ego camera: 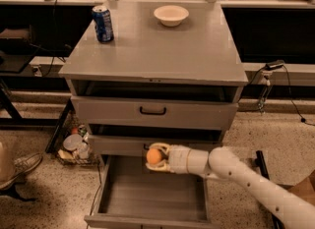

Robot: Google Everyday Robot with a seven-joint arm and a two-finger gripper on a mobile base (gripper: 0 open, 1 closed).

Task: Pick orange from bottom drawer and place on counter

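The orange (153, 156) is a small round fruit held in my gripper (156, 157), which is shut on it. The white arm reaches in from the lower right. The orange hangs above the open bottom drawer (152, 196), level with the front of the middle drawer. The bottom drawer is pulled out and its grey tray holds nothing. The counter (162, 46) is the flat grey top of the cabinet, well above the gripper.
A blue soda can (103, 23) stands at the counter's back left and a white bowl (171, 14) at its back middle. The top drawer (152, 111) stands slightly open. A basket of clutter (74, 147) and a shoe (19, 168) are on the floor at left.
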